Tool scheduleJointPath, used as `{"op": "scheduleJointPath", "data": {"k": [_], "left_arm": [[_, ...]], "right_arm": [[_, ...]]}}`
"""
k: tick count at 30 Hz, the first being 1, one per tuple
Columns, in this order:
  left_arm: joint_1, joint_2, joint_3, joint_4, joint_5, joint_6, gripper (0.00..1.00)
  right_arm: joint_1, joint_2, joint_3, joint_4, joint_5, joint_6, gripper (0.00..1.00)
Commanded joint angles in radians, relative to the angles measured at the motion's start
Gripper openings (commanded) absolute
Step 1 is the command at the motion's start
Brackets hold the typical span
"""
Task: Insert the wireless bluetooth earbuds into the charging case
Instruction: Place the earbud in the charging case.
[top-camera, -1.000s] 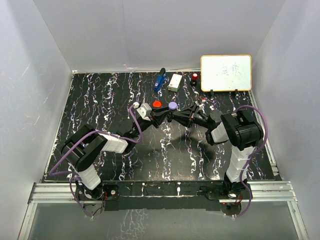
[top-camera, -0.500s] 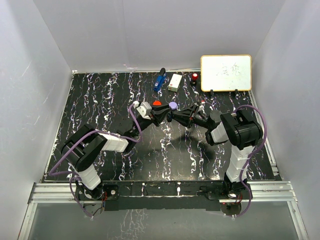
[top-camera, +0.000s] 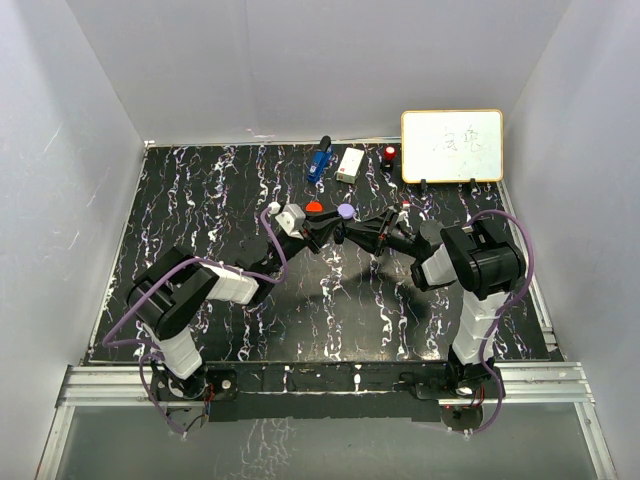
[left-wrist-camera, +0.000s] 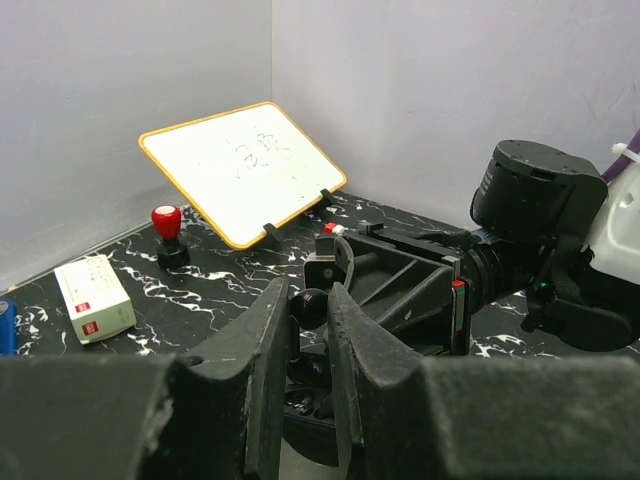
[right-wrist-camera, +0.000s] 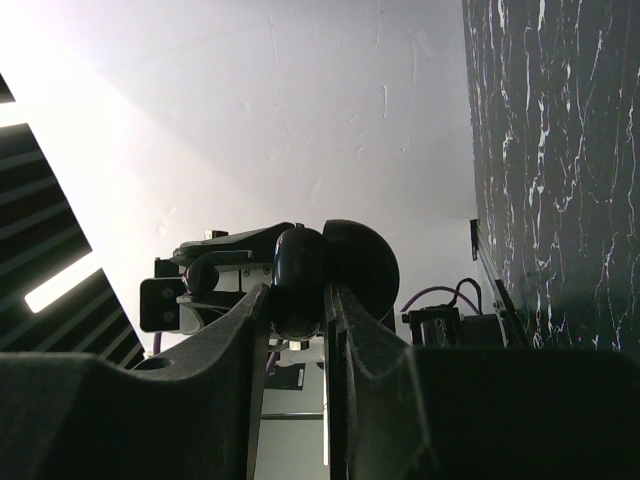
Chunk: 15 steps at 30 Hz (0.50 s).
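Observation:
My left gripper (top-camera: 326, 232) (left-wrist-camera: 311, 292) is shut on a tiny black earbud (left-wrist-camera: 309, 308), held at the fingertips above the table's middle. My right gripper (top-camera: 352, 235) (right-wrist-camera: 297, 290) faces it, tip to tip, shut on a black round charging case (right-wrist-camera: 298, 262) with its lid (right-wrist-camera: 362, 265) open. In the left wrist view the open case (left-wrist-camera: 312, 385) shows low between my fingers, just below the earbud. The earbud also shows in the right wrist view (right-wrist-camera: 200, 272), a little apart from the case. No other earbuds show.
A red round case (top-camera: 314, 207) and a lavender round case (top-camera: 346, 211) lie just behind the grippers. At the back stand a whiteboard (top-camera: 452, 146), a red stamp (top-camera: 389, 154), a white box (top-camera: 350, 164) and a blue object (top-camera: 319, 160).
My left gripper has shifted slightly toward the back with the earbud, closer to the case. The right arm has barely moved.

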Motion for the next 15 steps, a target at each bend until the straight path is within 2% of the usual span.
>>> {"op": "scheduleJointPath", "data": {"k": [1, 15], "left_arm": [[-0.003, -0.009, 0.014, 0.197, -0.005, -0.007, 0.0], [-0.005, -0.002, 0.006, 0.197, 0.013, -0.06, 0.0]], "right_arm": [[-0.005, -0.036, 0.015, 0.34, 0.006, 0.01, 0.0], [-0.014, -0.054, 0.025, 0.34, 0.005, 0.015, 0.0]]}}
